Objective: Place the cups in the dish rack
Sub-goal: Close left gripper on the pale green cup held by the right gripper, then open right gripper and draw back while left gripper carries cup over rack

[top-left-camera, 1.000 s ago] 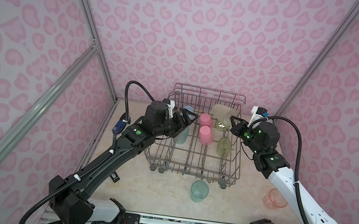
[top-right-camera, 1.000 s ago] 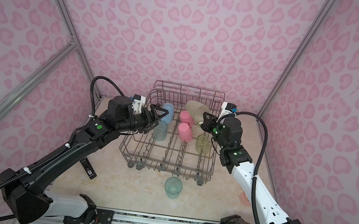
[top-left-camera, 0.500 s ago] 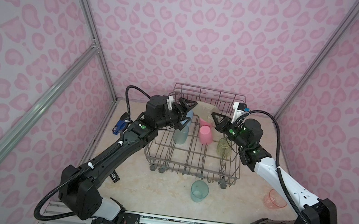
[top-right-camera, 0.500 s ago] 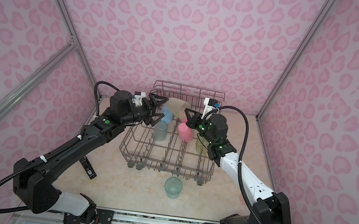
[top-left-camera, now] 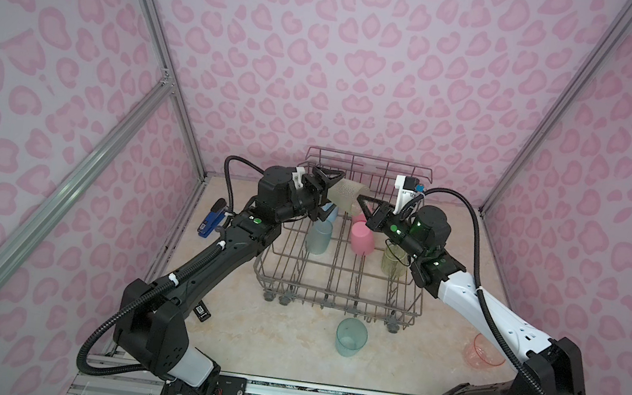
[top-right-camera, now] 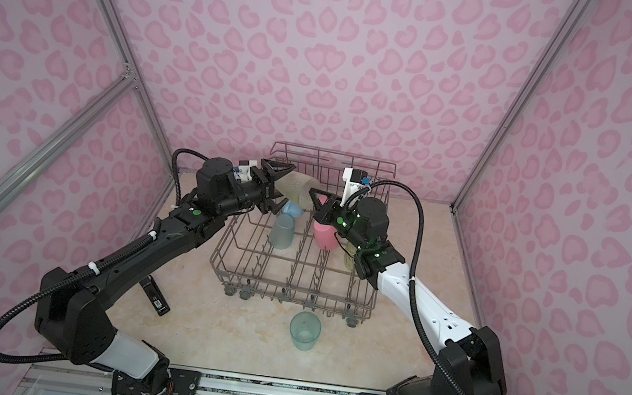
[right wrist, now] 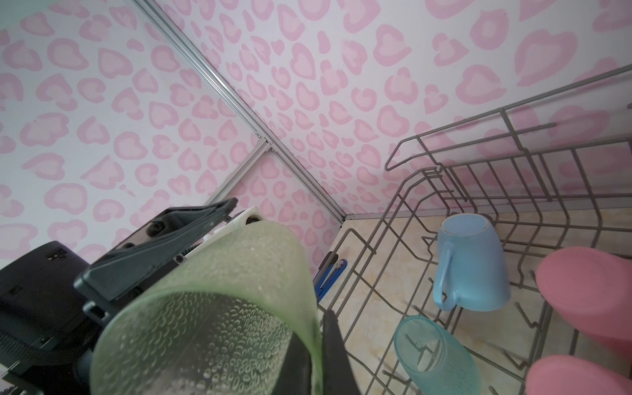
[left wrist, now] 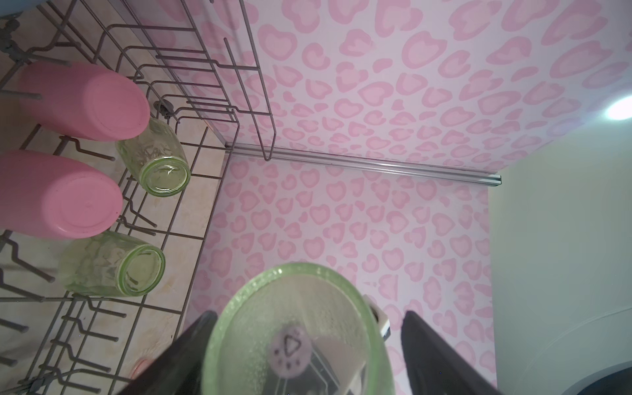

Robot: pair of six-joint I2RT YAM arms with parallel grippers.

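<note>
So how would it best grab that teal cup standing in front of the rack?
By the rim, from above: the teal cup stands upright, mouth up, apart from the dish rack, so one finger could probably slip inside and one outside.

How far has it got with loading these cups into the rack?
Done: six cups sit in the dish rack: a blue mug, a teal tumbler, two pink tumblers, two yellow-green tumblers. In hand: a frosted green tumbler held above the rack, right gripper shut on its rim, left gripper open around its base. Left: a teal cup and a salmon cup on the table.
</note>
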